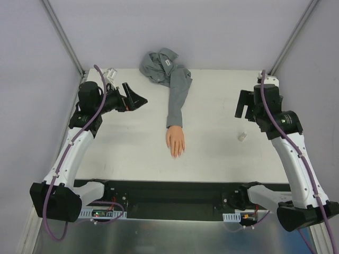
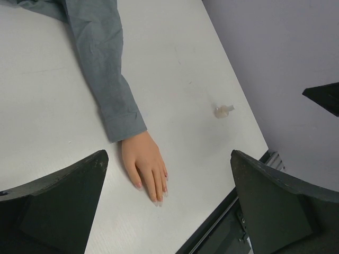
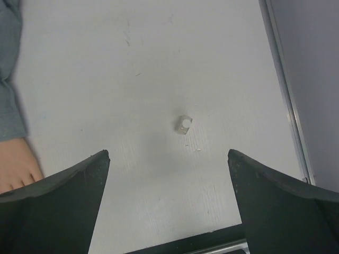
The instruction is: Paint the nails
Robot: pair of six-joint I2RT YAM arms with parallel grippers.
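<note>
The peach mannequin hand (image 1: 175,142) lies palm down mid-table, its grey shirt sleeve (image 1: 177,98) running to the back. Its nails (image 2: 158,200) show as tiny pale tips in the left wrist view, on the hand (image 2: 143,161). A small clear bottle (image 1: 241,137) stands right of the hand; it also shows in the left wrist view (image 2: 222,110) and in the right wrist view (image 3: 183,125). My left gripper (image 1: 139,99) is open and empty, raised at the far left (image 2: 168,154). My right gripper (image 1: 243,108) is open and empty, raised behind the bottle (image 3: 168,152).
The bunched grey shirt (image 1: 160,64) lies at the table's back edge. The table's front edge (image 1: 180,182) has a black rail. Grey walls close in both sides.
</note>
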